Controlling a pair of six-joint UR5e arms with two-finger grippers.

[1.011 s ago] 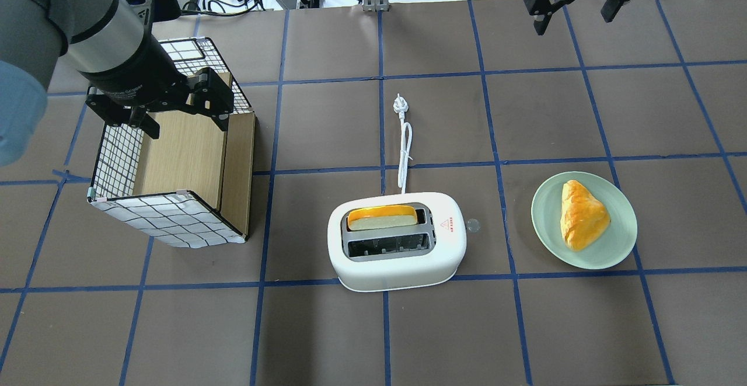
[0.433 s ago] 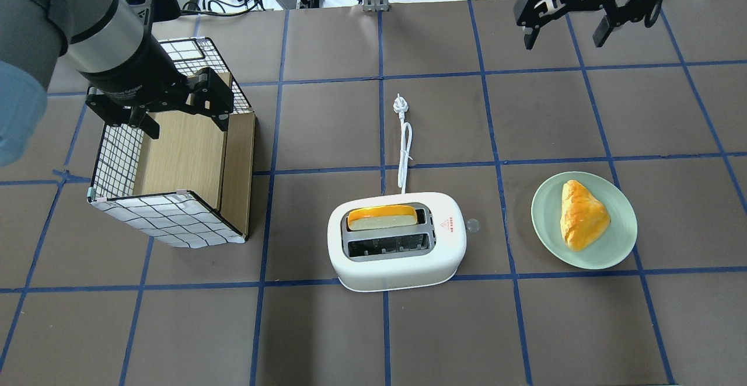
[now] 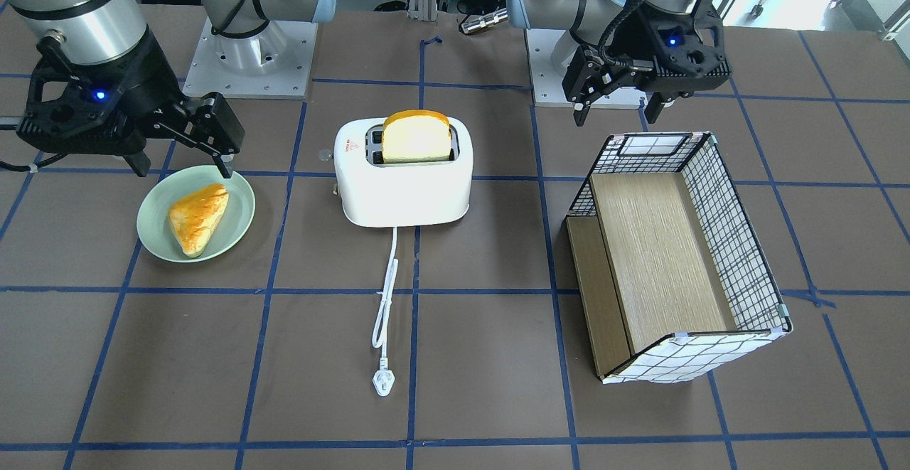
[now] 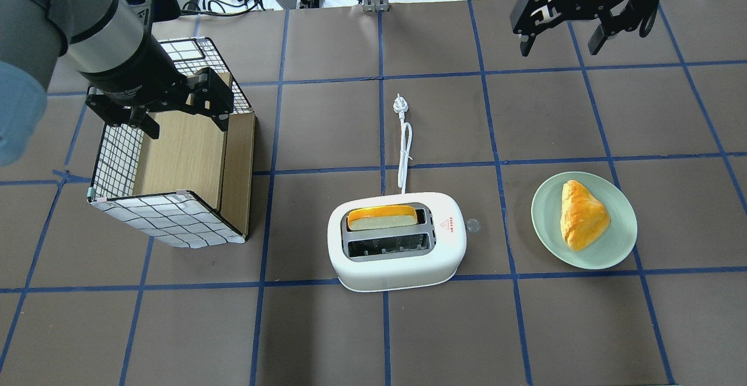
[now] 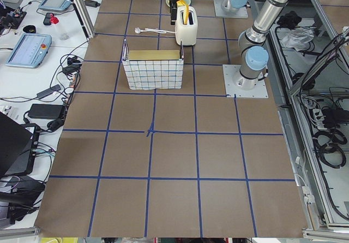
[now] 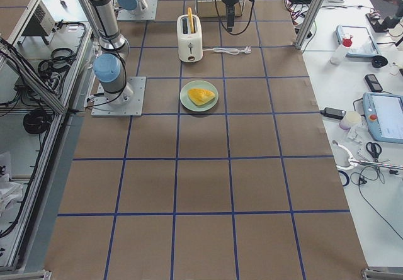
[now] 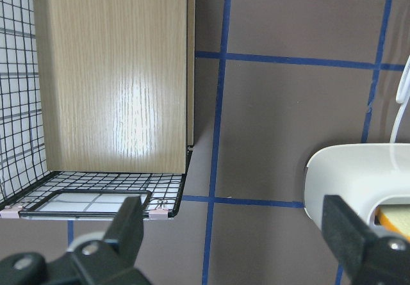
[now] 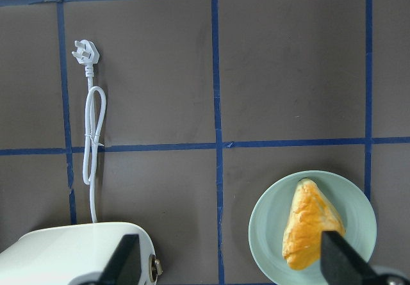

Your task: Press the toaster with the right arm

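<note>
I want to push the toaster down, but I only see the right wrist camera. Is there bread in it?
Observer: Yes. One slice of bread stands in the toaster, in the slot farther from the robot.
Operator: Is the other slot full too?
Observer: No, the overhead view shows it empty.
Operator: Where is the other arm?
Observer: The left arm hangs above a checked box, jaws open.
</note>
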